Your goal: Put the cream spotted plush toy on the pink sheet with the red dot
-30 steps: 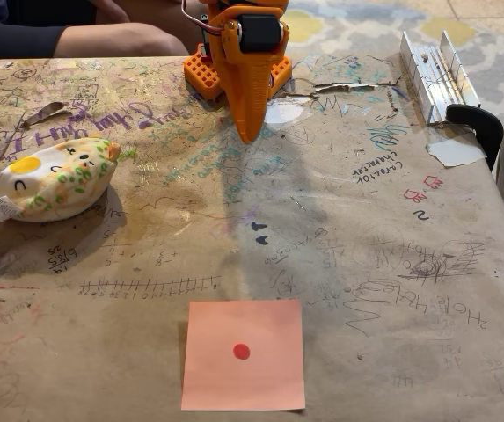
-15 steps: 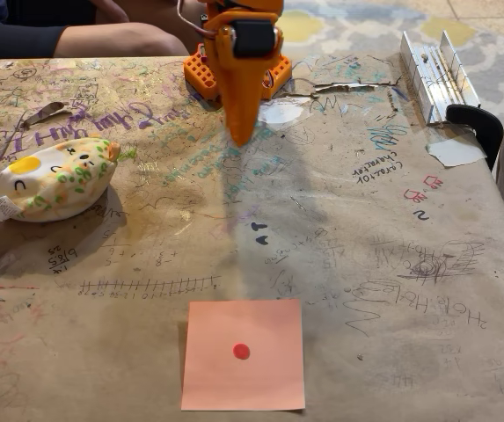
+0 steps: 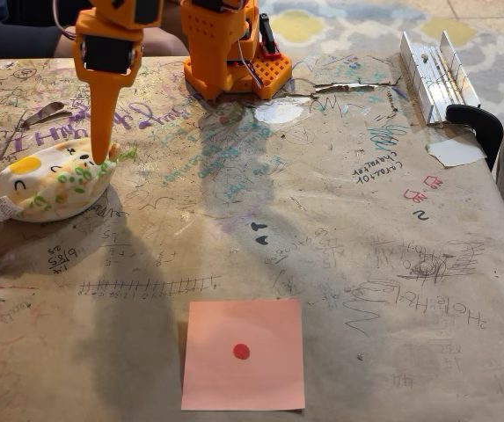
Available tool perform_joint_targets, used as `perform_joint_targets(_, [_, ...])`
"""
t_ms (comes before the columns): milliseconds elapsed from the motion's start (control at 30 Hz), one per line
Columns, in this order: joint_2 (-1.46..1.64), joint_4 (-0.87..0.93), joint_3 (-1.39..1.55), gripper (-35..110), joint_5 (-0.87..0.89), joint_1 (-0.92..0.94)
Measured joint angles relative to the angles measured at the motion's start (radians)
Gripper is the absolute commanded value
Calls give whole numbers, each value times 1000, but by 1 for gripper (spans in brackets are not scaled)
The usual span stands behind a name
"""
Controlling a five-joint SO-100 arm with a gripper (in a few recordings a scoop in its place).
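The cream spotted plush toy [image 3: 51, 181] lies on the brown paper-covered table at the left, its white tag and orange end pointing left. My orange gripper [image 3: 103, 155] hangs point-down over the toy's right end, its fingers about half open with the tip at the toy's upper right edge. Nothing is held between the fingers. The pink sheet with the red dot [image 3: 243, 354] lies flat near the front edge, well apart from the toy and to its lower right.
The arm's orange base [image 3: 227, 48] stands at the back centre. A metal rail [image 3: 433, 72] and a black clamp [image 3: 478, 123] are at the back right, with a white paper scrap [image 3: 455, 151] beside them. A person's arm rests behind the table at top left.
The gripper has swung from the back centre to the left and now points down over the toy's right end. The toy and the pink sheet have not moved.
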Motion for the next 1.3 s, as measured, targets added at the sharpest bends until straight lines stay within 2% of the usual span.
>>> perform_joint_targets(233, [-152, 43, -91, 43, -299, 74])
perform_joint_targets(400, [-250, -12, -155, 44, -472, 104])
perform_joint_targets(900, [-555, -52, -403, 42, -638, 212])
perform_joint_targets(1300, [-626, -77, -403, 42, -630, 216])
